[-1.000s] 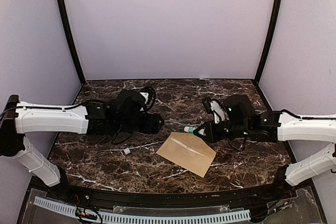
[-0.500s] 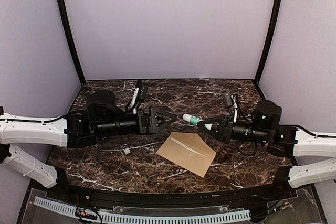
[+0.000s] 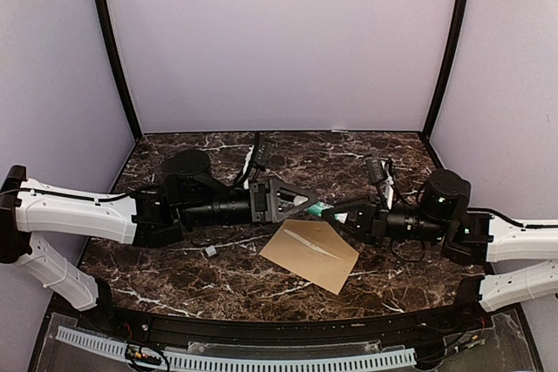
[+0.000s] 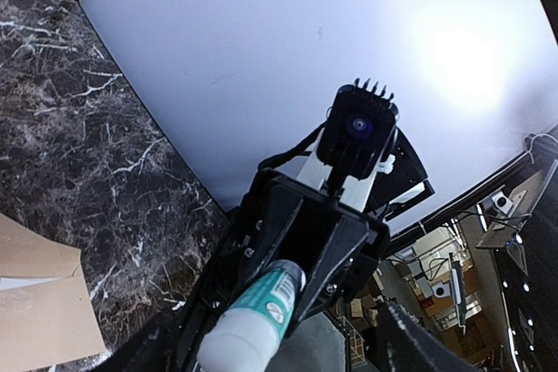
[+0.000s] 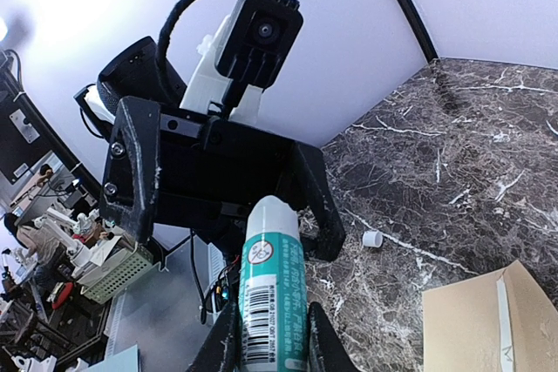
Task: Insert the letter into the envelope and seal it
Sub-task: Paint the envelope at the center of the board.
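The right end effector [image 3: 338, 209] is clamped on a glue stick [image 5: 272, 295], holding it by the lower part of its body; the left end effector [image 3: 305, 201] stands with its fingers wide apart, directly in front of it. The long axis of the glue stick runs along the line between the two end effectors, almost left to right in the top view; its free white end points into the gap of the left fingers, and it seems to touch neither of them.

The envelope [image 3: 314, 259] lies flat on the worktop [image 3: 157, 278], just on the near side of this meeting point, with its long axis on a diagonal; the right end effector is a little nearer to it. The letter is not to be seen apart; only a thin white strip shows on the envelope, and it cannot be told if this is the letter. A small white piece [image 3: 210, 251] lies on the worktop to the left of the envelope.

The coming move probably depends on the left fingers closing across the stick, at a right angle to its axis.
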Controlling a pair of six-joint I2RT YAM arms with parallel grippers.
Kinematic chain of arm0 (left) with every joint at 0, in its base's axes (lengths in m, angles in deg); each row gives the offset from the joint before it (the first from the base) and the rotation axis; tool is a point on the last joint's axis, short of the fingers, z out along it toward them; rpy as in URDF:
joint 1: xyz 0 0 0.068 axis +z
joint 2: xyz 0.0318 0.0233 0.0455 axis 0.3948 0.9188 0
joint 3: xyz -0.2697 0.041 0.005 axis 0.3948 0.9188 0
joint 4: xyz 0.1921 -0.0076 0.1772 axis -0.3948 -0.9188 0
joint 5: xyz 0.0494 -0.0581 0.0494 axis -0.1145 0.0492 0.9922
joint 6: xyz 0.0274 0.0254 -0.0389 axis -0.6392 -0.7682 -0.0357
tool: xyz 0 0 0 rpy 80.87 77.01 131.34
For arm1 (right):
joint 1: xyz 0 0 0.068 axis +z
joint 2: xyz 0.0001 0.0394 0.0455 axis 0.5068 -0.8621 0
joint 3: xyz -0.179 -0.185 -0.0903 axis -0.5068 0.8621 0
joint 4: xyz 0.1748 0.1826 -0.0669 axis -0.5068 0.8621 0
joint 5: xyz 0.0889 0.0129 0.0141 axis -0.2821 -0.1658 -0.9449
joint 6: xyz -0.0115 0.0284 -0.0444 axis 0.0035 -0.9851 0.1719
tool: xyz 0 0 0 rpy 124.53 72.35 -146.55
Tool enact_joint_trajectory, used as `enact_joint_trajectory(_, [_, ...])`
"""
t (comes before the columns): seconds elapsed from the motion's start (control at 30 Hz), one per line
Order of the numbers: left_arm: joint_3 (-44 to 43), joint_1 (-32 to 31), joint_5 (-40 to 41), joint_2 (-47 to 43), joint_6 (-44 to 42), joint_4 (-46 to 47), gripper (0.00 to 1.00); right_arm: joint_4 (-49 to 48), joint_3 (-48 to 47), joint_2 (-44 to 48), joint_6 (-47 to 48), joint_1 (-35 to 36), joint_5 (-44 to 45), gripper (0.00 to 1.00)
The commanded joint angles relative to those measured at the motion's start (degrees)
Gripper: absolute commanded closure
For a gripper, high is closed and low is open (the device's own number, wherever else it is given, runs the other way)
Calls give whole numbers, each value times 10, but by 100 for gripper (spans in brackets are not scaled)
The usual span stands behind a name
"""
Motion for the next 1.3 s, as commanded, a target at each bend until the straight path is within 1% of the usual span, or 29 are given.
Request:
enact_joint_trajectory(0.0, [-1,-2,-15,-6,21,60,29,-28,-3,0,12,6,-5,100])
enact_joint_trajectory(0.1, [0,-2,-24,-4,25,68,40,-25,-6,-4,14,6,-3,100])
enact_joint_trajectory(0.13, [-1,-2,-25,-4,26,66,42,-24,-7,-6,15,6,-3,100])
enact_joint_trajectory(0.37, [-7,-2,-29,2,27,42,46,-26,-13,-14,20,7,-2,100])
enact_joint_trajectory(0.5, [-8,-2,-30,4,29,41,56,-18,-16,-19,23,6,-1,100])
enact_joint_trajectory(0.63, [-8,-2,-31,5,31,37,68,-5,-16,-18,24,6,7,100])
enact_joint_trajectory(0.8, [-5,-2,-32,3,31,27,75,34,-23,-17,25,6,19,100])
enact_joint_trajectory(0.87, [-4,-2,-34,2,31,25,79,43,-23,-16,25,6,19,100])
enact_joint_trajectory(0.93, [-5,-2,-34,1,28,22,85,53,-23,-14,24,7,20,100])
enact_joint_trajectory(0.97, [-5,-2,-34,-1,27,21,86,60,-24,-14,24,6,19,99])
enact_joint_trajectory(1.03, [-5,-2,-31,-4,23,14,90,78,-28,-9,26,6,17,91])
enact_joint_trajectory(1.17, [-5,-2,-26,-10,12,-12,94,127,-43,2,36,6,2,72])
enact_joint_trajectory(1.27, [-11,-2,-28,-10,4,-36,95,182,-64,-1,54,6,-16,61])
